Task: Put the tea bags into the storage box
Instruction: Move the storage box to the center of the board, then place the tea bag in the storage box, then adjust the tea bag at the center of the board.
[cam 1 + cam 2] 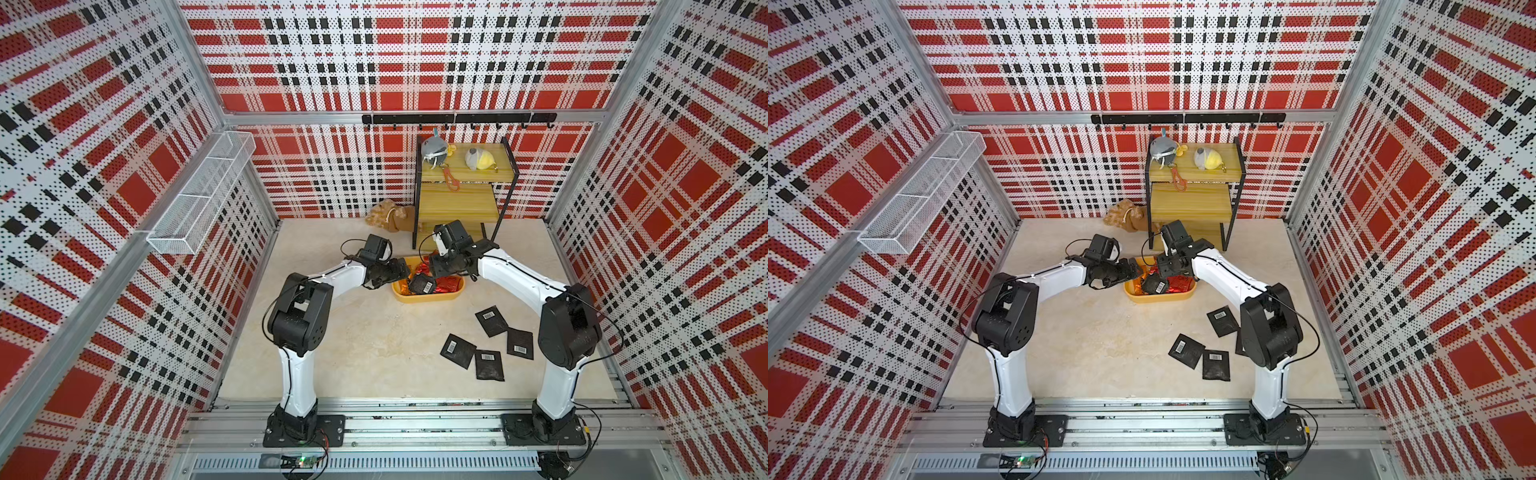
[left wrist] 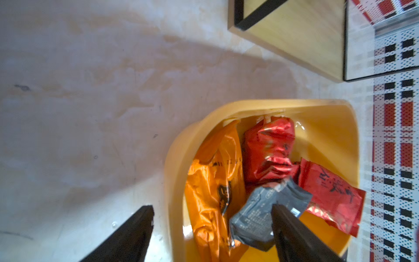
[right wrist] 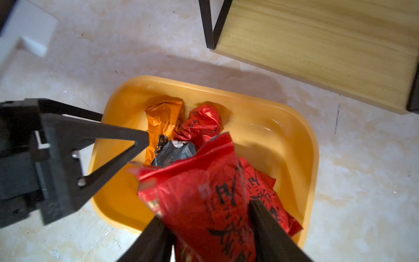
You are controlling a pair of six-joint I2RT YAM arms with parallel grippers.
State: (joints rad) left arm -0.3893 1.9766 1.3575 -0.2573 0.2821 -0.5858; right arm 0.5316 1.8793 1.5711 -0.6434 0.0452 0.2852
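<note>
The yellow storage box (image 1: 424, 299) (image 1: 1158, 300) sits mid-table and holds an orange tea bag (image 2: 210, 181), crumpled red ones (image 2: 269, 147) and a black sachet (image 1: 422, 284) (image 2: 256, 217). My left gripper (image 1: 405, 270) (image 2: 212, 217) hangs open over the box's left end with nothing between its fingers. From the other side, my right gripper (image 1: 433, 271) (image 3: 210, 233) is over the box, shut on a red foil tea bag (image 3: 199, 199) that stands up between its fingers. Several black sachets (image 1: 492, 321) (image 1: 458, 350) (image 1: 1216, 365) lie on the table near the right arm's base.
A wooden shelf rack (image 1: 457, 203) stands just behind the box, with two plush toys (image 1: 434, 147) (image 1: 478, 158) on top. A brown plush (image 1: 388, 216) lies beside its foot. A white wire basket (image 1: 199, 195) hangs on the left wall.
</note>
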